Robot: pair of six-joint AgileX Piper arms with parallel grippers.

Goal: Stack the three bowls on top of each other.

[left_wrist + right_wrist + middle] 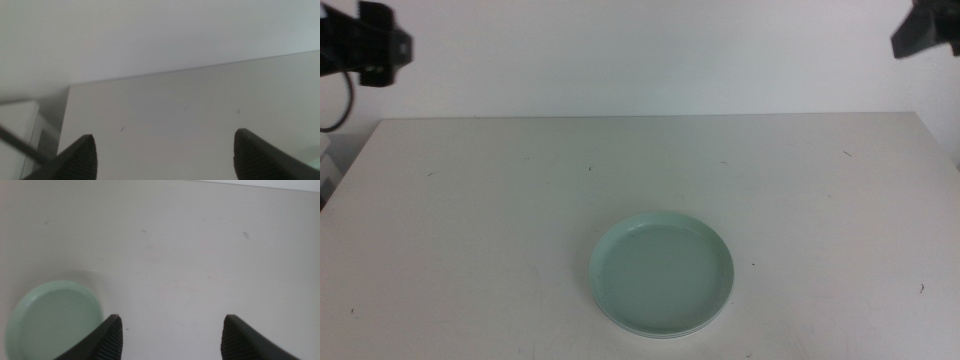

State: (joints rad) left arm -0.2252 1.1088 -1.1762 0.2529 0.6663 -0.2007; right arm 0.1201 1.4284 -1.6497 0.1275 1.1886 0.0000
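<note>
A pale mint green bowl (662,272) lies at the front middle of the white table (470,220). Thin pale rims peek out below its front edge, so it rests on a stack; how many bowls lie under it I cannot tell. The right wrist view shows the same mint bowl (50,317) far below, to one side of my open right gripper (170,322). My left gripper (165,142) is also open and empty, high over the table's far left corner. In the middle view both arms are only dark shapes in the upper corners, left arm (365,40) and right arm (925,30).
The table's back edge (650,117) meets a plain white wall. A white piece of furniture (328,165) stands just off the left side of the table. Small dark specks dot the tabletop.
</note>
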